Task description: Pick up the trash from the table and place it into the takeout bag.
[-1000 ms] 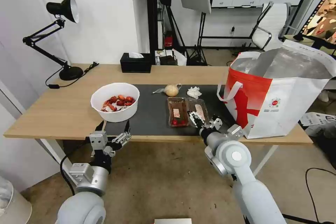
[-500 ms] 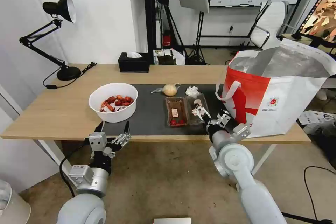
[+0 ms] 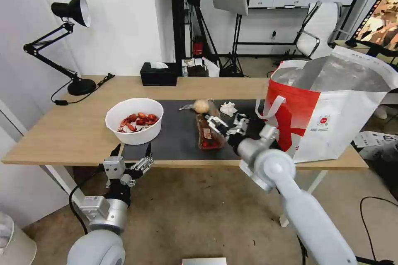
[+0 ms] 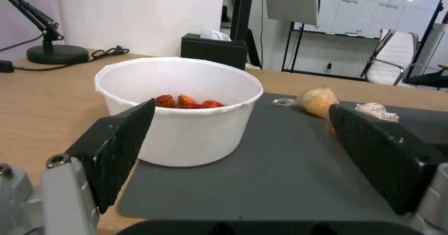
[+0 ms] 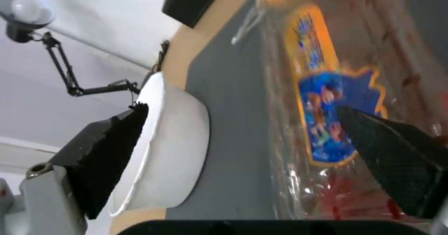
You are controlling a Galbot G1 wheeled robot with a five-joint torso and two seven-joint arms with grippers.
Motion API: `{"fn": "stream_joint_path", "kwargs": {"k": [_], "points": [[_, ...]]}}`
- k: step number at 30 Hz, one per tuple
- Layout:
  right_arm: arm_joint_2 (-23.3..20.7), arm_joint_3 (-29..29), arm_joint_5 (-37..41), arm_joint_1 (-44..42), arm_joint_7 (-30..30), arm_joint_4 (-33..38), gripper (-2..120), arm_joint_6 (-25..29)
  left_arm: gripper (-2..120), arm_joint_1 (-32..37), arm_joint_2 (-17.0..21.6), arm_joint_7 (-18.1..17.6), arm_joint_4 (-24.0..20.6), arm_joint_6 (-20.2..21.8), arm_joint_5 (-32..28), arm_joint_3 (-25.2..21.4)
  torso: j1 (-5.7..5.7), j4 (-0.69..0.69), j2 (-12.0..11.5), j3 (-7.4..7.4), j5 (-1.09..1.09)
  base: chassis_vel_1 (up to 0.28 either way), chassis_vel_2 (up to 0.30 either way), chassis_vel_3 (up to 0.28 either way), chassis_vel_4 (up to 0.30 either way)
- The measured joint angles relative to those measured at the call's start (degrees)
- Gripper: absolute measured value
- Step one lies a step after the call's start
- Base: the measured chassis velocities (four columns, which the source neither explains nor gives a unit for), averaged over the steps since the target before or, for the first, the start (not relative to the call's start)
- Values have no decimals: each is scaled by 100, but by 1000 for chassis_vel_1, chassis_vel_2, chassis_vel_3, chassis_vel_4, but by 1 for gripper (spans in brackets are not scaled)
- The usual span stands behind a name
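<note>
Room: studio clutter behind a long light-wood table [image 3: 62, 132] carrying a dark grey mat [image 3: 178, 136].
Takeout bag: large white-and-red foil-lined tote [image 3: 331, 120] stands gaping at the table's right end, ready to receive.
Right gripper [image 3: 224, 126]: over the mat's middle, fingers spread, one pad against the clear hinged plastic tray [image 3: 209, 132], whose lid half looks tipped up, probably to fold it before lifting.
Left gripper [image 3: 130, 161]: parked above table height at the front edge, jaws wide, facing the white bowl of red shells [image 3: 134, 120].
Other trash: knotted clear bag [image 3: 201, 106] and crumpled white tissue [image 3: 229, 109] lie by the mat's far edge.
</note>
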Motion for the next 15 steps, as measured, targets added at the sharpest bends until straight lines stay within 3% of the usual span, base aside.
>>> {"fn": "stream_joint_path", "kwargs": {"k": [5, 13, 15], "points": [[46, -5, 109, 72, 68, -72, 100, 17, 100, 1, 18, -2, -1, -3, -9, -37, 0, -1, 0, 0, 0, 0, 0, 0, 0], [-97, -38, -114, 204, -333, 52, 100, 255, 100, -13, 36, -6, -4, -8, -34, -53, -1, -2, 0, 0, 0, 0, 0, 0, 0], [-226, -132, -492, 326, -557, 82, 91, 317, 100, -17, 44, -7, -7, -9, -41, -53, -1, -1, 1, -1, 0, 0, 0, 0, 0]]}}
